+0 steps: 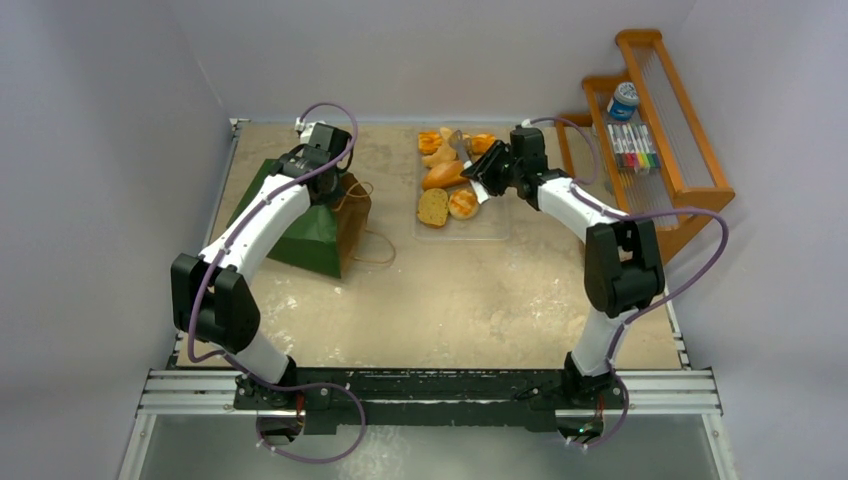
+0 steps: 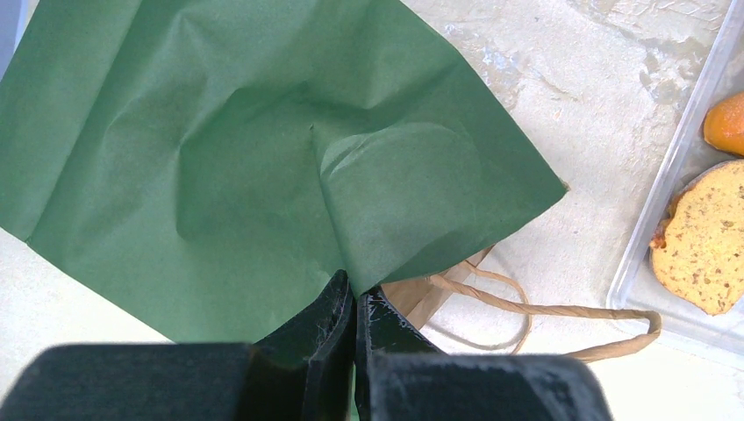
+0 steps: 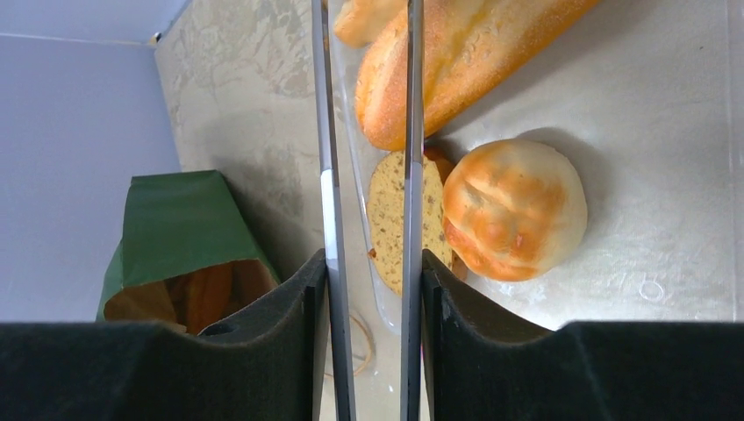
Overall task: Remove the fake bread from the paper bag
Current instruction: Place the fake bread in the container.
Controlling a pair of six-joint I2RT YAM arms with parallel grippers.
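The dark green paper bag (image 1: 300, 225) lies on its side at the table's left, its brown mouth facing the tray. My left gripper (image 2: 354, 298) is shut on the bag's green upper edge near the mouth, beside the cord handles (image 2: 544, 309). An orange piece of fake bread (image 3: 209, 294) shows inside the bag (image 3: 175, 232). My right gripper (image 3: 373, 272) holds long metal tongs (image 3: 411, 132), whose two arms stand apart over the tray. Below them lie a round bun (image 3: 516, 206), a seeded slice (image 3: 390, 215) and a long loaf (image 3: 456, 61).
A clear plastic tray (image 1: 490, 228) at the back centre holds several bread pieces (image 1: 445, 175). A wooden rack (image 1: 665, 120) with markers and a blue-lidded jar stands at the back right. Walls close in the left and back sides.
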